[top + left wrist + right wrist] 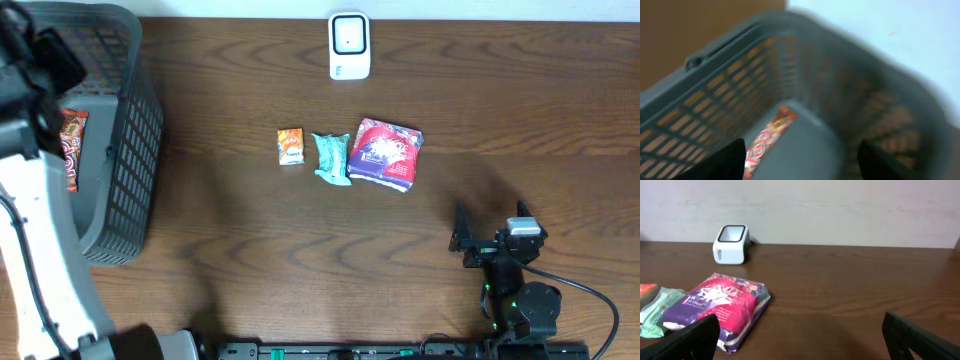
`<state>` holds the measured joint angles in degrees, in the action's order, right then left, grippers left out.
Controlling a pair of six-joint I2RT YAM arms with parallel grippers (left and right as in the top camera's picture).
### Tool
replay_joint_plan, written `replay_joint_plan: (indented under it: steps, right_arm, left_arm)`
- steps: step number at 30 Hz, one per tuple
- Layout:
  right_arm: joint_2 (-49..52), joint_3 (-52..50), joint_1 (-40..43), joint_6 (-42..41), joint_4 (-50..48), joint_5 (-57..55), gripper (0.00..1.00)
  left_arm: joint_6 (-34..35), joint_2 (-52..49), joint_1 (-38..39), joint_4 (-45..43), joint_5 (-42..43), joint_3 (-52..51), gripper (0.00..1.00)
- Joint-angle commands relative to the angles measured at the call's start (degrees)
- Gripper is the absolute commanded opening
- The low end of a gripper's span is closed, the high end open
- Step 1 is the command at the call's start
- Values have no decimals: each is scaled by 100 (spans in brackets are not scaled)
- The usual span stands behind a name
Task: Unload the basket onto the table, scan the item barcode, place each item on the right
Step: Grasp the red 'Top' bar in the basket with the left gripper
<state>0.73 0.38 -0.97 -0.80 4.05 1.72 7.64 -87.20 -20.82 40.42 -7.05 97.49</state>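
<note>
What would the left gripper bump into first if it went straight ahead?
Probably the floor of the grey basket, right beside the red snack packet. The left gripper points down into it, but the picture is blurry.

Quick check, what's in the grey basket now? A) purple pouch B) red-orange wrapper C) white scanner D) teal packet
B: the red-orange wrapper lies on the floor of the basket; the teal packet, purple pouch and scanner sit out on the table.
</note>
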Motion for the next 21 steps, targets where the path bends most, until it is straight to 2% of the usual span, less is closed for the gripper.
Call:
replay_joint_plan:
  steps: [1,13,17,21]
  right_arm:
    - [-24,0,50,46,26,31,99]
    - [-24,0,50,46,26,31,99]
    - [-24,0,50,44,28,31,99]
    - [-24,0,50,44,28,31,99]
  left_arm:
    - [-55,-553,-444,-94,-9,-243,72]
    - [-72,-2365,-1108,-245,35,-262,73]
    - [-813,-2844,-1110,-455,638,-262,73]
    - [-874,-3230,-1117,-610,638,-262,73]
